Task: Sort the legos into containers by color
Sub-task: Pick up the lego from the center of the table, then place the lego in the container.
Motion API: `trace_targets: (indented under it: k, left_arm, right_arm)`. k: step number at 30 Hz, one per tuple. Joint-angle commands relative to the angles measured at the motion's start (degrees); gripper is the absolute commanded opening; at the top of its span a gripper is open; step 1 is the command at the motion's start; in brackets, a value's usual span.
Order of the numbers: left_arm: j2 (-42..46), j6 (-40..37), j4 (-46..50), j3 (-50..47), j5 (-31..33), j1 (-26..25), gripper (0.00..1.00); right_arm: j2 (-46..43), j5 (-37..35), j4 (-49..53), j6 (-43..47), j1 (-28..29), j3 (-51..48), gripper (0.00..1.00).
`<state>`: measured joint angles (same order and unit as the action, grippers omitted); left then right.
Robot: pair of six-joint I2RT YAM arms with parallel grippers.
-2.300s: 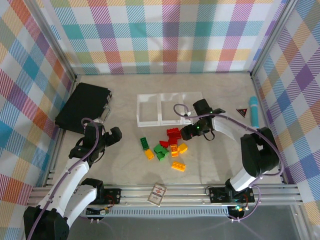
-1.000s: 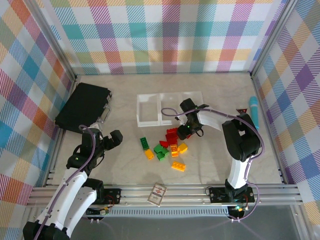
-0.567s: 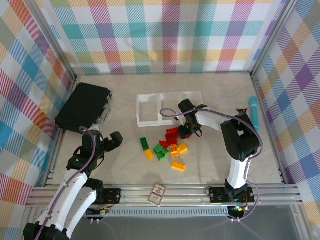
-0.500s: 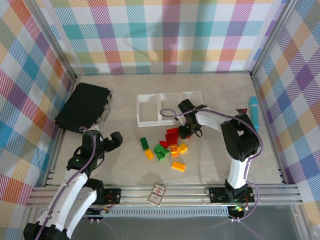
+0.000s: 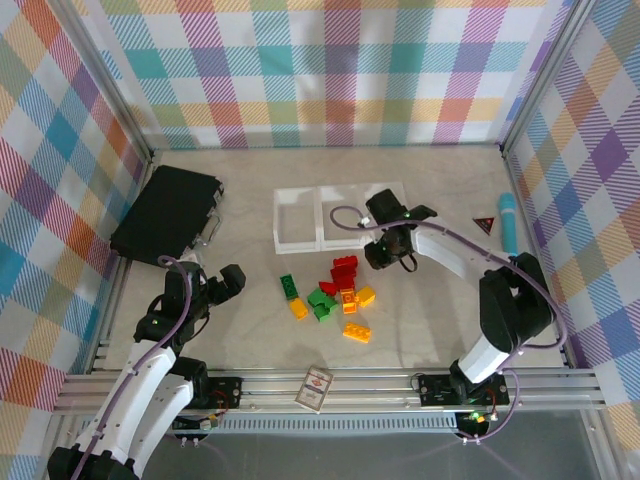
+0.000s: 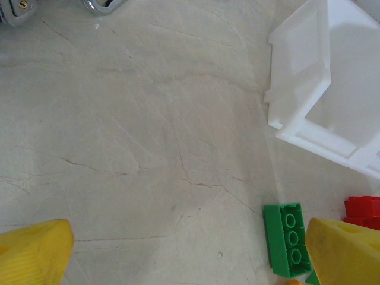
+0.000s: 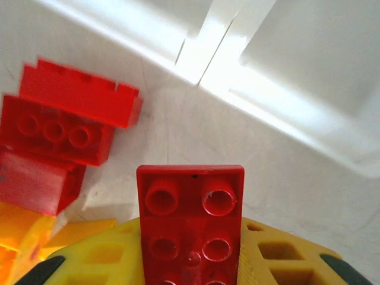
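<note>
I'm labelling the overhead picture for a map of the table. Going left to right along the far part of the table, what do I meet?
black box → white trays → dark triangle → teal stick

Pale marbled stone-look bench [image 5: 260,340], evenly lit. Multicoloured plaid fabric walls [image 5: 330,75] on three sides; silver aluminium rail [image 5: 380,385] along near edge.

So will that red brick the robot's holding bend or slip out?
It probably won't bend: the red brick looks like hard, chunky plastic. It's small, so it's likely light. Its smooth, shiny sides might slip a little between the fingers, and its flat faces mean it shouldn't roll.
</note>
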<state>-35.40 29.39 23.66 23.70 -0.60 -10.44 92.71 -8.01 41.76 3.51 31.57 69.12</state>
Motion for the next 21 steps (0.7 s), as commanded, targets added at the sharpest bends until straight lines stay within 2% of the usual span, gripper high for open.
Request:
trace_targets:
  k: [1,10,21]
  left_arm:
    - [0.5,1.0,-0.4,-0.4,-0.8,-0.3,1.00]
    - [0.7,5.0,1.4,-0.9,-1.7,-0.3,1.00]
    - [4.5,5.1,3.8,-0.5,-0.1,-0.3,1.00]
  right_arm:
    - [-0.4,-3.0,2.2,-2.7,-0.6,5.6,0.28]
    - [12.2,-4.1,3.0,-5.3,-7.2,21.3,0.27]
    - [22.3,1.0,3.1,-4.0,-11.5,30.3,0.31]
